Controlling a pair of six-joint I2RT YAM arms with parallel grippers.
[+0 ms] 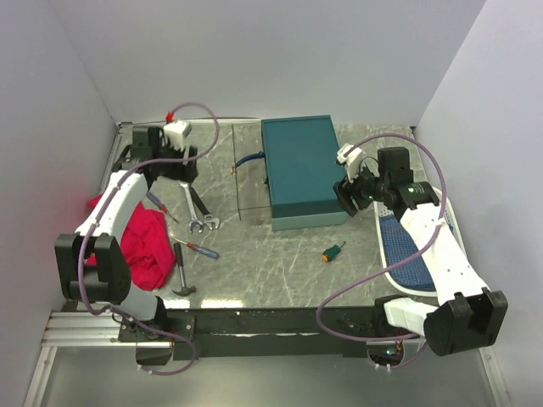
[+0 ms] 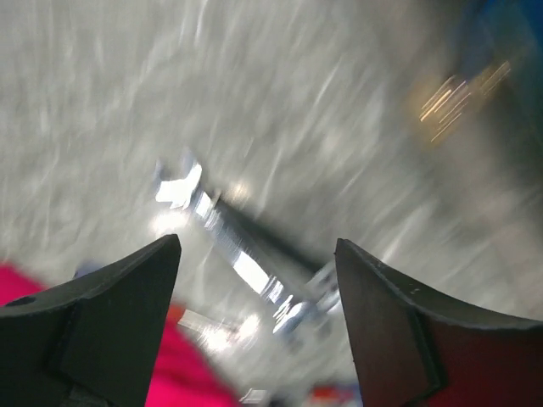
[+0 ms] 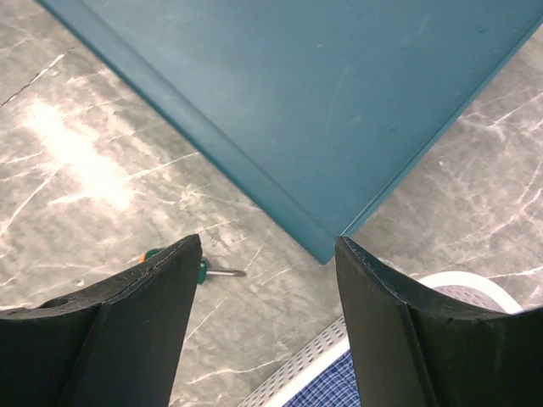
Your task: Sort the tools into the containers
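light: bright, even | left wrist: motion-blurred | right wrist: sharp

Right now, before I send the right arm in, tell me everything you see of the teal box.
The teal box is a flat rectangle with its lid shut, lying at the far middle of the table, long side running away from the arms. Its top looks matte and smooth, with faint scuffs; nothing lies on it. The right gripper hangs open over its near right corner, no contact visible.

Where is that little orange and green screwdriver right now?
In the overhead view the stubby screwdriver lies on the table, right of centre, a little below the teal box, with the white basket to its right.
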